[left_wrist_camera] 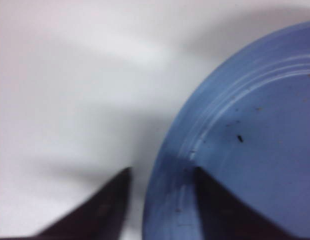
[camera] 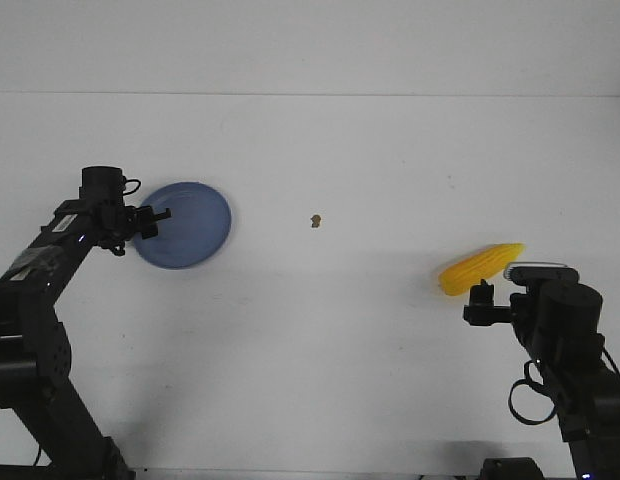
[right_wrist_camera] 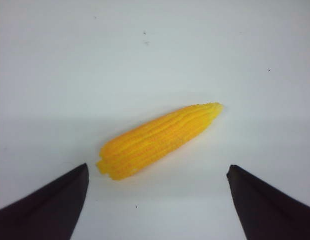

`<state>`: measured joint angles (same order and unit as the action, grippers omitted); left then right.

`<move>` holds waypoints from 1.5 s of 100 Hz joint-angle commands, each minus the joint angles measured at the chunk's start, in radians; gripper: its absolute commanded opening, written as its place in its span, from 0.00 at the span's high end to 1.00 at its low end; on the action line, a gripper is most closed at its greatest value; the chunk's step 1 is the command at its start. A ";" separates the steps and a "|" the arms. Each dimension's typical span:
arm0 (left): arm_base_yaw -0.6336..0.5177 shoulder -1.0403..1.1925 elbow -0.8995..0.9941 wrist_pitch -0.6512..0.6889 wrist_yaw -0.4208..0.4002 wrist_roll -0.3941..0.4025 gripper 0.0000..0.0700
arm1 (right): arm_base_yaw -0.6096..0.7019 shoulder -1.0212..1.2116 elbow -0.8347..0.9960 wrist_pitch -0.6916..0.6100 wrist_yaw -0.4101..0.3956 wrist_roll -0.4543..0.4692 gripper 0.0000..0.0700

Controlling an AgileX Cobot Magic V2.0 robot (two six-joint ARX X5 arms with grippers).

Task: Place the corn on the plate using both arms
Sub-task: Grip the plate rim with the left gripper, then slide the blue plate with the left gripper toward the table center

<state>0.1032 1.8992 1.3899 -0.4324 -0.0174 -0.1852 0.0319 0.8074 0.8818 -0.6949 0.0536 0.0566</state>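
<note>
Nearest, the right gripper (camera: 479, 296) hangs spread wide and empty just short of the corn (camera: 479, 268), which lies on the white worktop (camera: 330, 330). Farther off, well left of the corn, the left gripper (camera: 156, 222) straddles the plate (camera: 195, 222) rim, its fingers (left_wrist_camera: 222, 210) narrowly parted; contact is unclear.

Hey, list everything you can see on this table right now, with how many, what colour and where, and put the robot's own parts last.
plate: one, periwinkle blue, left part of the table, its rim between the left gripper's fingers.
corn: one, bright yellow with a paler tip, lying on the right part of the table, just beyond the right gripper.
small speck: one, brownish, middle of the table; too small to identify.
table: one, white, under everything.
left gripper: one, black, at the plate's left edge.
right gripper: one, black, open, the corn lying free ahead of its fingers.
</note>
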 commanded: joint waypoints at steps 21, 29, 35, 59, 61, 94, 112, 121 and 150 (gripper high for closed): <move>0.016 0.016 0.012 -0.011 0.128 -0.004 0.99 | 0.001 0.003 0.018 0.006 -0.001 0.007 0.16; 0.024 -0.011 0.012 -0.002 0.196 -0.013 0.99 | 0.001 0.003 0.018 0.006 -0.001 0.007 0.16; 0.029 -0.039 0.012 0.007 0.249 -0.020 0.99 | 0.001 0.003 0.018 0.006 -0.001 0.007 0.16; 0.026 -0.171 0.012 0.013 0.405 -0.045 0.99 | 0.001 0.003 0.018 0.006 -0.001 0.007 0.16; 0.025 -0.182 0.011 0.011 0.420 -0.048 0.99 | 0.001 0.003 0.018 0.006 -0.001 0.007 0.16; -0.113 -0.256 -0.013 -0.066 0.510 -0.069 0.99 | 0.001 0.003 0.018 0.006 -0.001 0.007 0.16; -0.266 -0.261 -0.078 -0.059 0.512 -0.065 0.99 | 0.001 0.003 0.018 0.006 -0.001 0.007 0.16; -0.338 -0.265 -0.126 -0.032 0.512 -0.066 0.99 | 0.001 0.003 0.018 0.006 -0.001 0.007 0.16; -0.478 -0.293 -0.291 0.091 0.512 -0.124 0.99 | 0.001 0.003 0.018 0.006 -0.001 0.007 0.16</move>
<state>-0.3641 1.6016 1.1053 -0.3527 0.4797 -0.2848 0.0319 0.8074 0.8818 -0.6949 0.0536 0.0566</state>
